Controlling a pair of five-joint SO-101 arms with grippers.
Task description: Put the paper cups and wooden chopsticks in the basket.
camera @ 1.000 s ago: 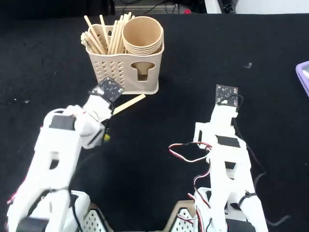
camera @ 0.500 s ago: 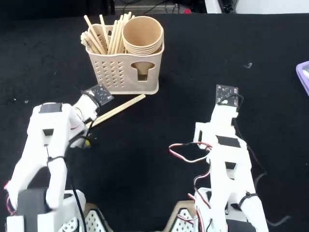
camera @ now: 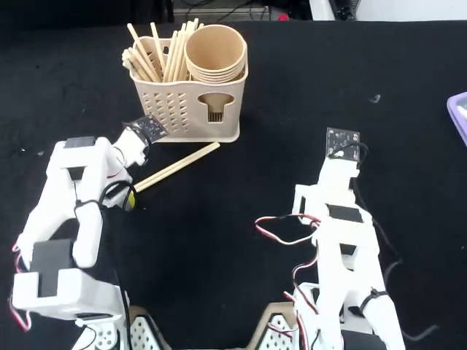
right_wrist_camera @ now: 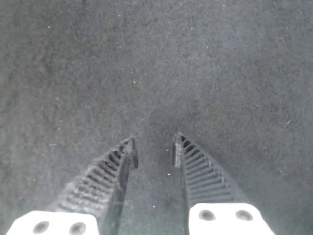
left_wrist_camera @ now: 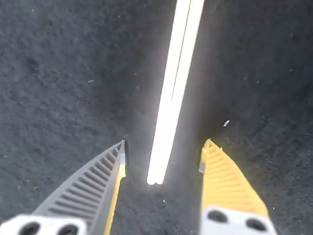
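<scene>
I see my left pincer (left_wrist_camera: pixel 164 161) spread, straddling the near end of a pale wooden chopstick pair (camera: pixel 177 167) lying flat on the black surface (camera: pixel 241 219), just near of the beige perforated plastic basket (camera: pixel 191 109). Stacked brown paper cups (camera: pixel 216 52) sit in its right compartment, a bundle of more chopsticks (camera: pixel 157 55) in its left. My right pincer (right_wrist_camera: pixel 152 147) is slightly spread, holding nothing.

We saw a black surface (camera: pixel 408 65) across the frame, a purple object (camera: pixel 460 117) at its right edge, and dark cables (camera: pixel 233 11) along the top.
</scene>
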